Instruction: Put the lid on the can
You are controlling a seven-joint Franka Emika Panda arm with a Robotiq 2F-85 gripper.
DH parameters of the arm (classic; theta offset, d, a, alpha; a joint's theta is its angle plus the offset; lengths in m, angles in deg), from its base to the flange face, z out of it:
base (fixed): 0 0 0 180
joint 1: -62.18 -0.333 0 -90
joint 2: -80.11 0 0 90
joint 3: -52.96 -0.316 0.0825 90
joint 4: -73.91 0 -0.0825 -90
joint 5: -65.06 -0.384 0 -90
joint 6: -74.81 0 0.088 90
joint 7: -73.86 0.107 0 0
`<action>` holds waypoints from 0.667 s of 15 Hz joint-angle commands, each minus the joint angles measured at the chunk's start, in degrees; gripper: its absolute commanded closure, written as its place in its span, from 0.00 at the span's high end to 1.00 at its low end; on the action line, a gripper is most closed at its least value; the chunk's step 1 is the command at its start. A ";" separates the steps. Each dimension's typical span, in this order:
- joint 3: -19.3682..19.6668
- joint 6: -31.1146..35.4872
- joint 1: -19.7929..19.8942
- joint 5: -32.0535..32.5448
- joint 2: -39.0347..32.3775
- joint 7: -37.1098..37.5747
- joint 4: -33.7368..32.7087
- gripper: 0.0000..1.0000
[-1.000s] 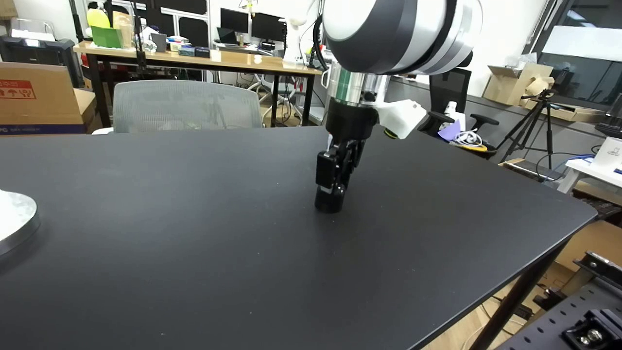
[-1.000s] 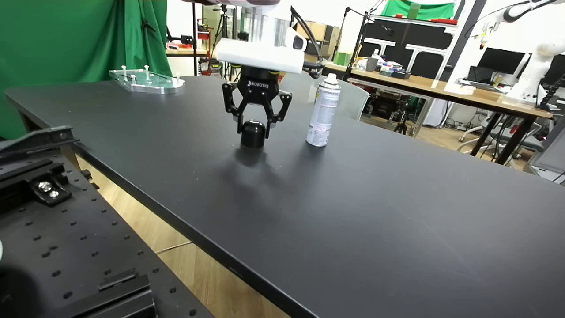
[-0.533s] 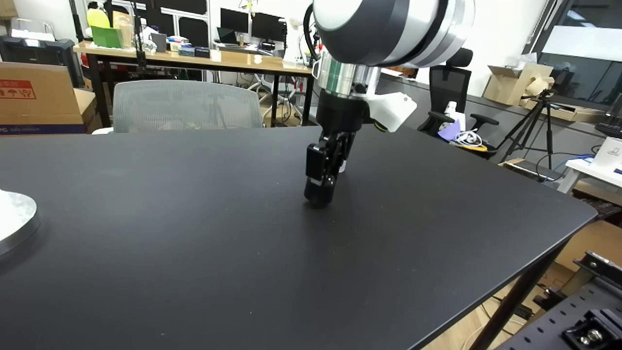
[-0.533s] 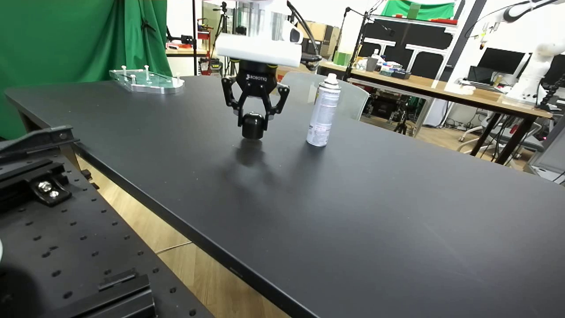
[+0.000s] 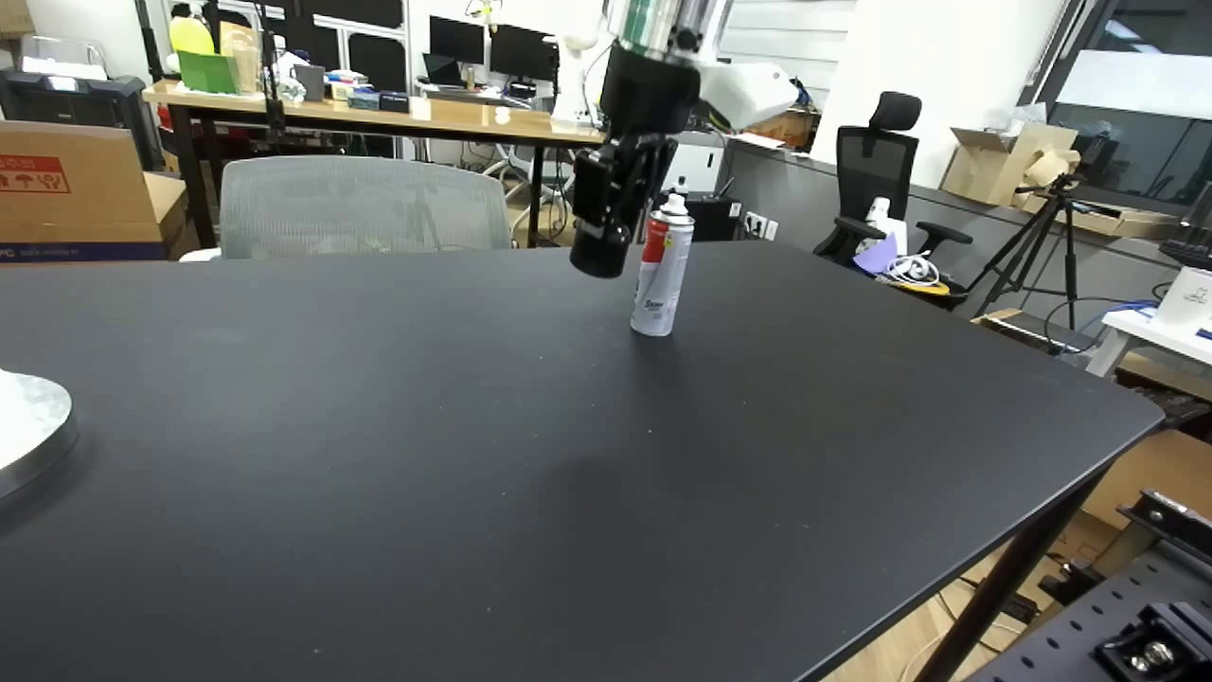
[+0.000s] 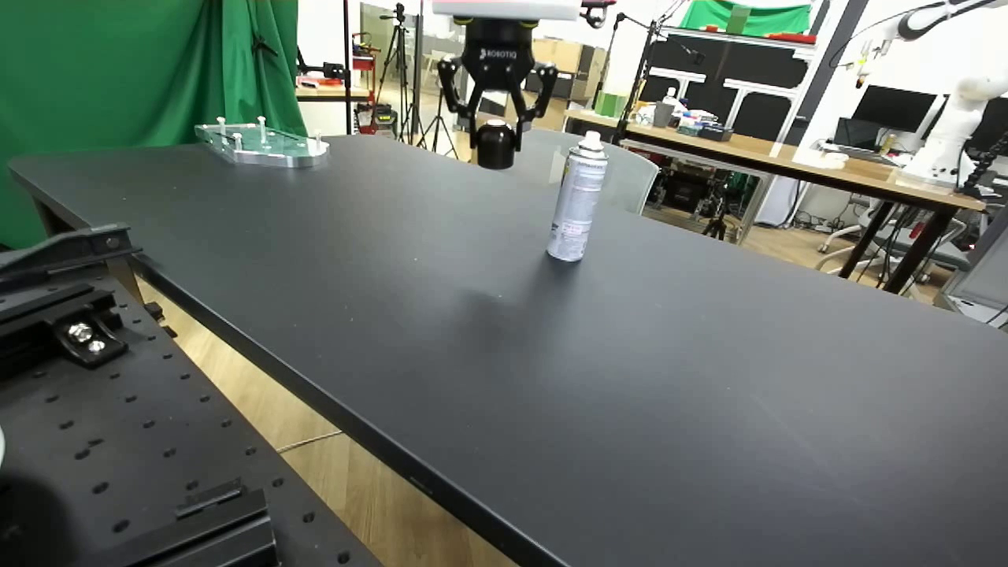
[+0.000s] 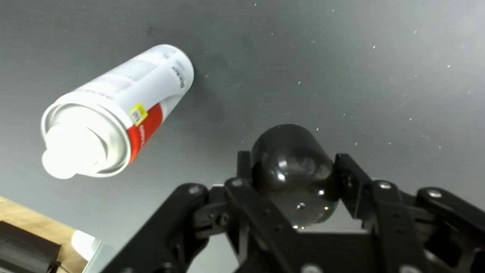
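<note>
Pincer (image 6: 496,145) hangs over surface (image 6: 669,394), pinching black lid (image 7: 291,170) by its opposite sides. Lid held clear of surface, rounded end up. Can (image 5: 661,275) stands upright on surface: white body, red band, white nozzle on top. In wrist view, lid and can apart, strip of surface between. In both exterior views, lid shows beside can. Clear board (image 6: 272,160) at surface's far end, green curtain (image 6: 118,71) behind.
</note>
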 commanded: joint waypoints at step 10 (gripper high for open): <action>5.41 -19.51 1.53 -0.87 8.52 3.34 -9.78 0.32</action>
